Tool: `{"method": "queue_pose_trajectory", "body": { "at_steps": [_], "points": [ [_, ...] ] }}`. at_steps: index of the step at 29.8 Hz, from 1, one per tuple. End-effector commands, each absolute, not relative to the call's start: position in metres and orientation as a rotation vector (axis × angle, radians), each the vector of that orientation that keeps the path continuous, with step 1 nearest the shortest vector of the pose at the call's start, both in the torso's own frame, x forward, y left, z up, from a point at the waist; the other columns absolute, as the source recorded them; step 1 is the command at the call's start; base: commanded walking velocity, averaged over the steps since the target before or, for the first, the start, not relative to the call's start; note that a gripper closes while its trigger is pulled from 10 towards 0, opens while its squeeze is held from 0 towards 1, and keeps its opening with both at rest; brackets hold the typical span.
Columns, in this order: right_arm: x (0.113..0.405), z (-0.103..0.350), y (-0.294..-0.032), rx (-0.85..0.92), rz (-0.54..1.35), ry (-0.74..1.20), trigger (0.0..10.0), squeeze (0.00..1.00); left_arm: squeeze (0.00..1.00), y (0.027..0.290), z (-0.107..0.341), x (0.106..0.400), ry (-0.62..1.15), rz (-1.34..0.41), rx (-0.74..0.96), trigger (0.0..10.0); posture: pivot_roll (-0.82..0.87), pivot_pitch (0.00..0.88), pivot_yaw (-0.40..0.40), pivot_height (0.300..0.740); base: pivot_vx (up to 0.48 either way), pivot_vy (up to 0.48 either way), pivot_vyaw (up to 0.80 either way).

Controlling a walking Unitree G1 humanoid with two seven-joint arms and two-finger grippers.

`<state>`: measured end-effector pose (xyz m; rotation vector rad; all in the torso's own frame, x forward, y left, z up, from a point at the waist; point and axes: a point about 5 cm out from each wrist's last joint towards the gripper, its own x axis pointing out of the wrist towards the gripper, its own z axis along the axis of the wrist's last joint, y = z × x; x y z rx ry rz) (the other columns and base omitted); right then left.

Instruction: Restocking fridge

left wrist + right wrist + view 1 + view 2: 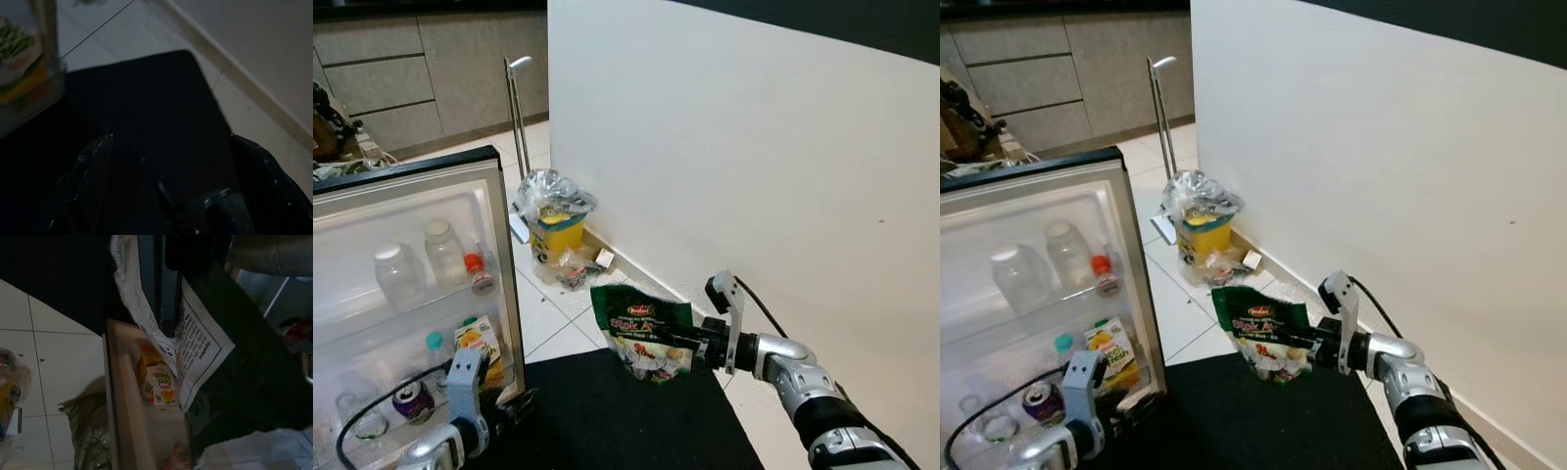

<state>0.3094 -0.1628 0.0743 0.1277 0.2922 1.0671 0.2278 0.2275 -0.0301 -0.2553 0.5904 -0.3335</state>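
The right gripper (pixel 690 342) is clamped on the right edge of a green snack pouch (pixel 642 331), holding it upright at the level of the black mat (pixel 626 421), to the right of the open fridge door (pixel 411 294) and near the white wall (pixel 754 166). The left gripper (pixel 166 191) hangs low over the same mat by the door's near corner, its fingers spread apart with nothing between them, though that wrist view is dim. On the door shelves stand two clear jars (pixel 399 274), a red-capped bottle (pixel 478 273), a juice carton (pixel 478 343) and a can (pixel 411 400); farther off along the wall sits a yellow bin (pixel 554 231) lined with a plastic bag.
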Motion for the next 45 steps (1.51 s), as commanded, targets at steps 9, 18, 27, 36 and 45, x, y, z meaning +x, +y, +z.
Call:
{"method": "queue_pose_trajectory", "body": {
  "at_steps": [9,18,27,36,45],
  "points": [
    [0.311,0.078,-0.158,0.138,1.104,0.252,10.0,0.00,0.00,0.220,-0.052,0.209,0.663,-0.180,-0.219,10.0,-0.10,0.000,-0.085,0.740,0.000,0.000,0.73],
    [0.309,0.079,-0.157,0.140,1.134,0.238,10.0,0.00,0.00,0.211,-0.053,0.213,0.665,-0.172,-0.153,10.0,-0.09,0.000,-0.080,0.740,0.000,0.000,0.73],
    [0.308,0.081,-0.154,0.149,1.168,0.220,10.0,0.00,0.00,0.206,-0.071,0.189,0.789,-0.142,-0.051,10.0,-0.09,0.000,-0.079,0.740,0.000,0.000,0.72],
    [0.309,0.082,-0.152,0.151,1.180,0.209,10.0,0.00,0.00,0.201,-0.083,0.168,0.878,-0.135,-0.060,10.0,-0.09,0.000,-0.080,0.740,0.000,0.000,0.73],
    [0.309,0.082,-0.150,0.159,1.183,0.206,10.0,0.00,0.00,0.200,-0.084,0.168,0.886,-0.118,-0.083,10.0,-0.09,0.000,-0.080,0.740,0.000,-0.308,0.73]
  ]
}}
